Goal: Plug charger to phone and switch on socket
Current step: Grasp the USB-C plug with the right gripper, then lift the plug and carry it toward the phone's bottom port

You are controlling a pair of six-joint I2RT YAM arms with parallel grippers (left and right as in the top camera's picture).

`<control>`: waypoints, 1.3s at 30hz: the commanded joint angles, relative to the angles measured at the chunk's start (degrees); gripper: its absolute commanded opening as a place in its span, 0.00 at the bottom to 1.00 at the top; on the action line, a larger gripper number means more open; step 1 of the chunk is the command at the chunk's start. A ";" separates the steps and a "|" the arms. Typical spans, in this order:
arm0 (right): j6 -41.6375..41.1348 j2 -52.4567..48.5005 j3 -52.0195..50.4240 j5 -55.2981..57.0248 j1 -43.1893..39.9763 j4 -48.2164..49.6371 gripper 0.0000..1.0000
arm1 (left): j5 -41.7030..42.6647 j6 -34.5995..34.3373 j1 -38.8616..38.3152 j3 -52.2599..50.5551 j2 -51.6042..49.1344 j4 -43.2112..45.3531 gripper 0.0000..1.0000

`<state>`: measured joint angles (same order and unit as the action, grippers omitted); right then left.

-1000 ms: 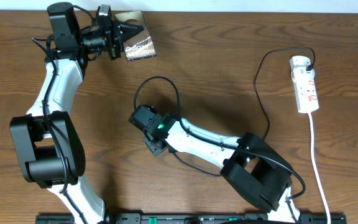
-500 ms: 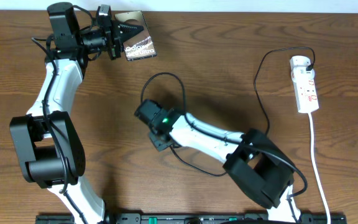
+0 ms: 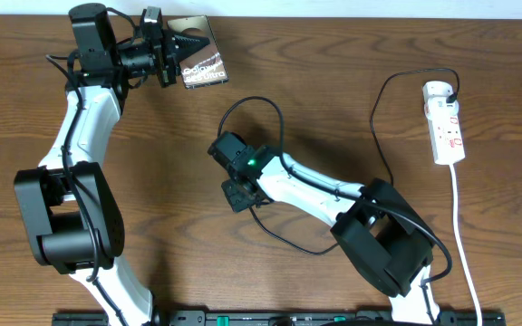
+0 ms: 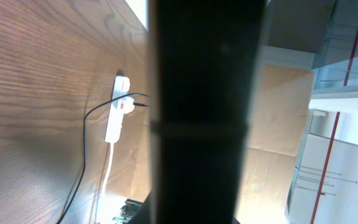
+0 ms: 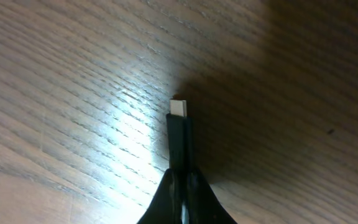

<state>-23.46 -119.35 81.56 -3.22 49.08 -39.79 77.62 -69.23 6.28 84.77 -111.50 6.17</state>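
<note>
Where the overhead view takes in the whole table (image 3: 333,63), the left gripper (image 3: 185,52) is clenched on the left edge of the phone (image 3: 208,63) at the back, left of centre. Mid-table, the right gripper (image 3: 217,145) is clamped on the charger (image 3: 381,136), whose cable loops beside it and runs right to the socket (image 3: 446,127) at the far right. In the left wrist view the phone (image 4: 197,112) fills the middle as a dark slab, with the socket (image 4: 117,118) lying beyond it. In the right wrist view the closed fingers (image 5: 166,199) pinch the charger (image 5: 179,137) just behind its pale tip, over the wood.
</note>
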 commanded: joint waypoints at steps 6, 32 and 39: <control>2.36 3.56 1.27 -11.47 -9.22 0.66 0.01 | 1.20 7.13 0.11 1.14 0.00 0.28 0.07; 18.27 7.13 -1.75 -44.41 -27.02 0.37 0.01 | 7.39 15.91 -4.33 1.14 0.00 0.26 0.07; 19.04 8.79 -1.73 -50.66 -28.81 3.37 0.01 | -1.18 5.79 -4.72 1.14 0.00 0.28 0.07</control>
<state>-6.37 -111.55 80.16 -47.42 20.51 -37.56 80.09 -57.76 1.69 84.77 -111.50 6.17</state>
